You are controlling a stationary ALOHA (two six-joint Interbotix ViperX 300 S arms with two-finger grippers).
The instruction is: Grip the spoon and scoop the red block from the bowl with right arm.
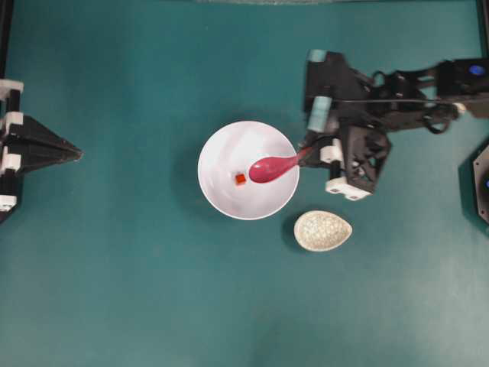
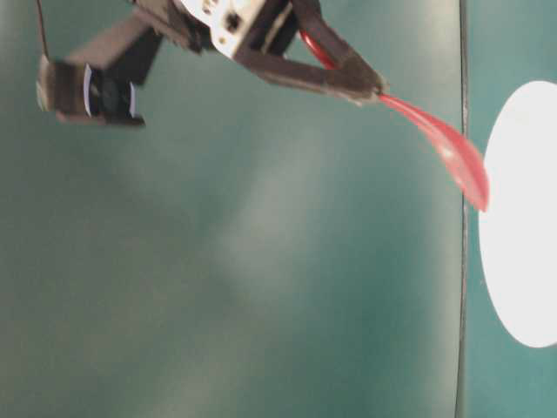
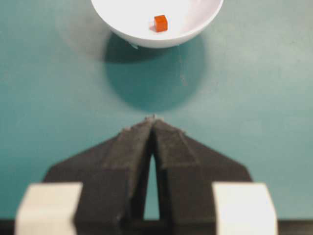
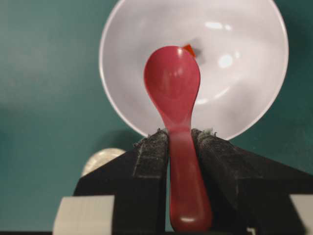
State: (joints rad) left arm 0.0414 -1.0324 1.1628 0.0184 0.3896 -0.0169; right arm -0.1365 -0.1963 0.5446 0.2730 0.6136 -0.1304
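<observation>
My right gripper point(image 1: 307, 151) is shut on the handle of the magenta spoon point(image 1: 269, 168). The spoon's scoop hangs over the right half of the white bowl point(image 1: 229, 149). The small red block point(image 1: 240, 179) lies on the bowl's floor, just left of the scoop's tip. In the right wrist view the spoon point(image 4: 172, 81) sticks out from between the fingers point(image 4: 151, 147), and the red block point(image 4: 189, 49) peeks out behind its tip. My left gripper point(image 1: 76, 155) rests at the far left, its jaws together and holding nothing, and faces the bowl point(image 3: 132, 19) and the block point(image 3: 160, 23).
A speckled egg-shaped dish point(image 1: 322, 230) sits on the teal table just right of and below the bowl, near my right wrist. A black fixture point(image 1: 481, 183) stands at the right edge.
</observation>
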